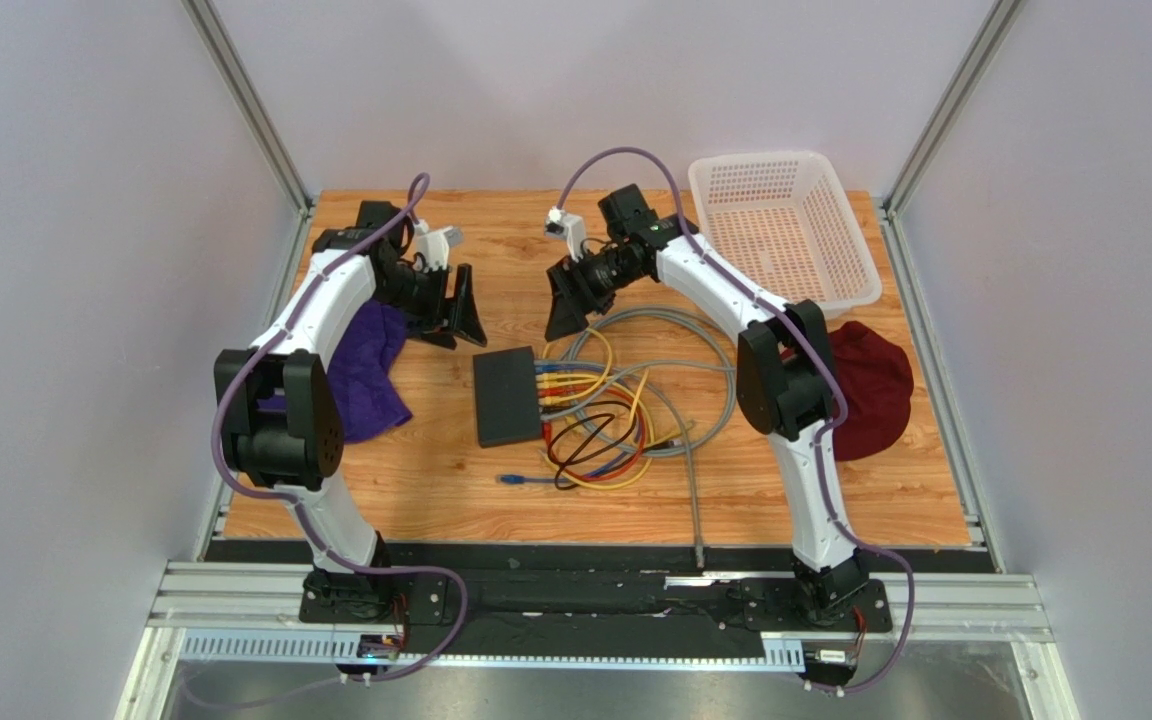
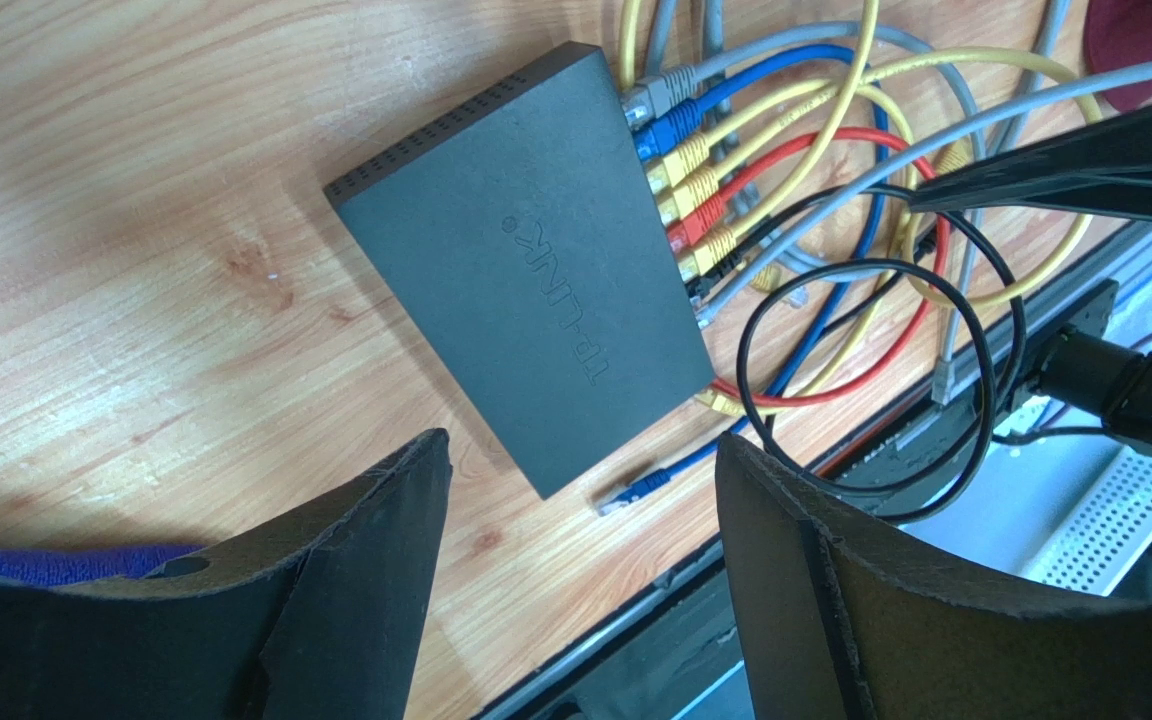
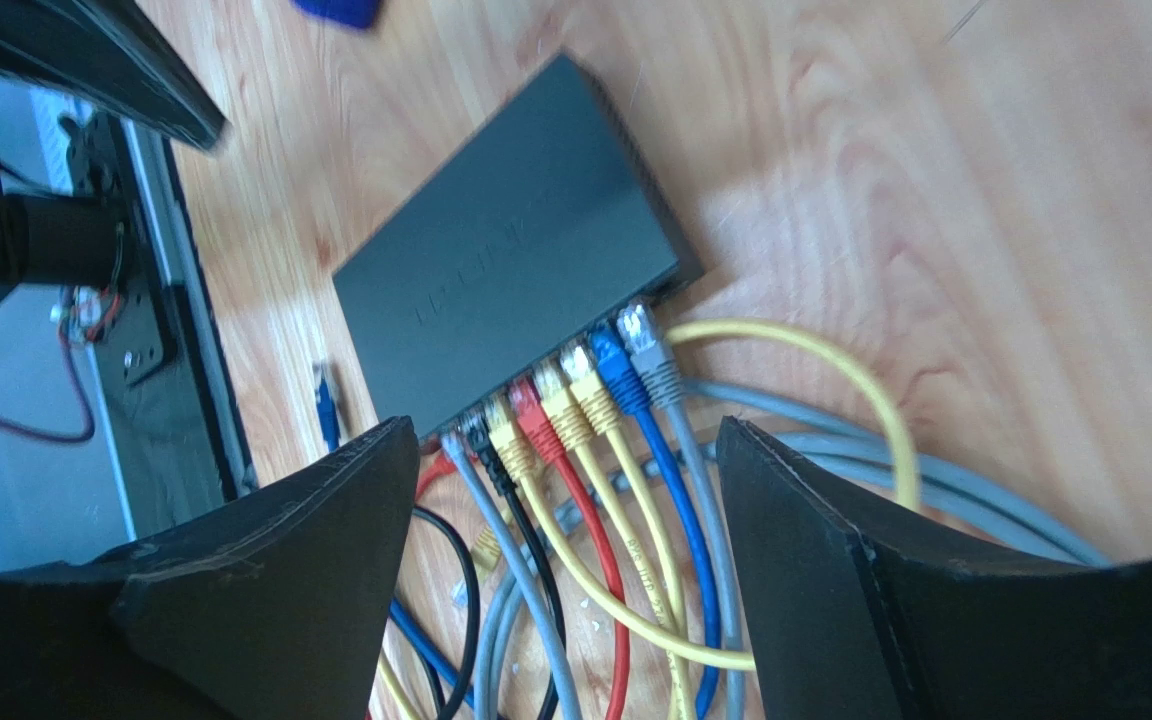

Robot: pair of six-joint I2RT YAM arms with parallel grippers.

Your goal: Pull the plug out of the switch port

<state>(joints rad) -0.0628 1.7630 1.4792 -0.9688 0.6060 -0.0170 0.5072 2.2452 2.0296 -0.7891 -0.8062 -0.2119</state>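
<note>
Sitting mid-table: the switch [image 1: 506,395], a flat matte black box, lies on the wooden table [image 1: 432,495] between the two arms, with its socket edge turned toward the robot's right.
Plugs: a row of plugs [image 3: 567,383] is seated along that edge, among them grey, blue, yellow and red ones.
Cables: their cables [image 1: 627,413] spill into a loose tangle of loops on the table just right of the switch.
Loose plug: one blue plug [image 1: 512,480] lies free on the wood near the switch's near corner, in no socket.
Left gripper: the left gripper [image 1: 455,308] hangs above the table beyond the switch's far left corner, apart from it. Its fingers are spread wide with nothing between them. From its own camera the switch's top shows beyond the fingertips.
Right gripper: the right gripper [image 1: 567,308] hangs above the far end of the cables, fingers spread and holding nothing. From its wrist camera the plug row shows in the gap between the fingers.
Basket: a white basket [image 1: 785,225] stands in the far right corner.
Cloths: a purple cloth [image 1: 372,368] lies beside the left arm, and a dark red cloth [image 1: 868,390] lies at the right edge.
</note>
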